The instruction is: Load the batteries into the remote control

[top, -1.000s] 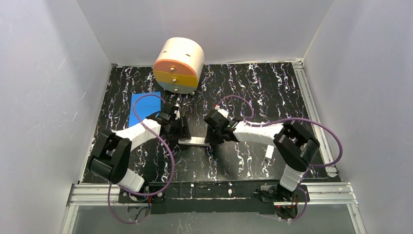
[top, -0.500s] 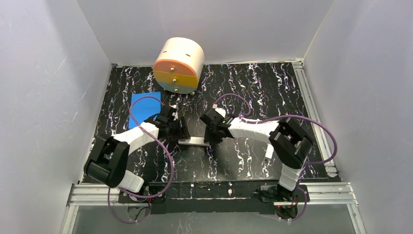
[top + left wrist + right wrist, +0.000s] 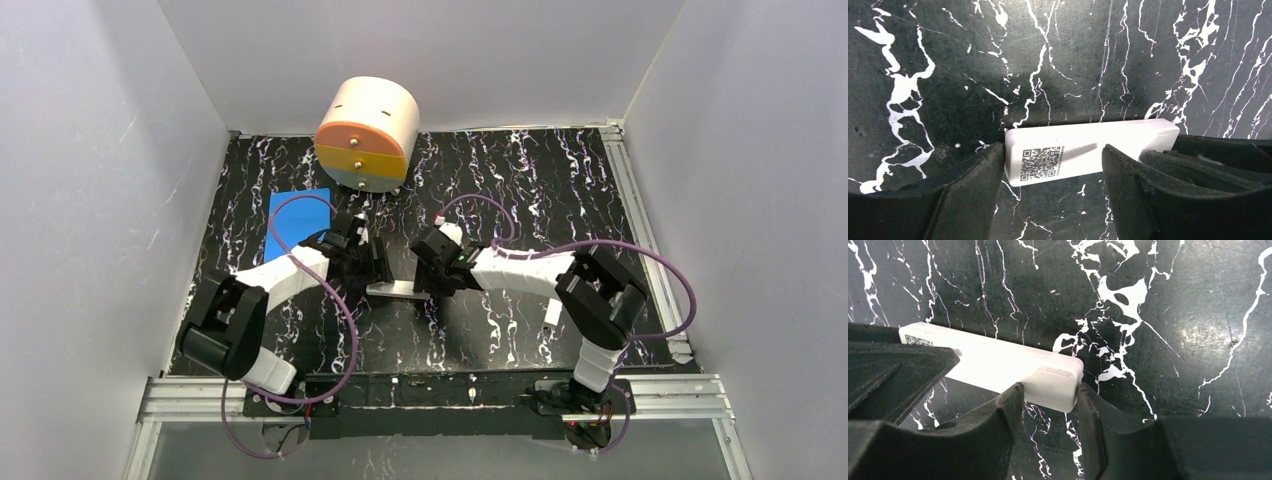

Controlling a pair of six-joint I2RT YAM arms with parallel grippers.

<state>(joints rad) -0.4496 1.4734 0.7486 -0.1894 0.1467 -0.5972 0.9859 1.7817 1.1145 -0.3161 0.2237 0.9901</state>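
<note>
The remote control (image 3: 396, 290) lies flat mid-table, plain back up, between my two grippers. In the left wrist view it (image 3: 1088, 147) shows a dark square code label. My left gripper (image 3: 370, 268) stands open at its left end (image 3: 1052, 149); the left finger (image 3: 973, 190) touches the end face and the right finger (image 3: 1143, 195) stands in front of the long side. My right gripper (image 3: 432, 278) is partly open at the remote's stepped right end (image 3: 1049, 387), with its fingertips around it (image 3: 998, 362). The batteries are out of view.
A round cream drawer box (image 3: 366, 133) with orange, yellow and blue fronts stands at the back. A blue sheet (image 3: 297, 222) lies left of the left gripper. A small loose white piece (image 3: 551, 314) lies near the right arm. White walls enclose the table.
My right gripper has shifted slightly left along the remote's right end. The left arm moved a little and came back. The remote has stayed in place.
</note>
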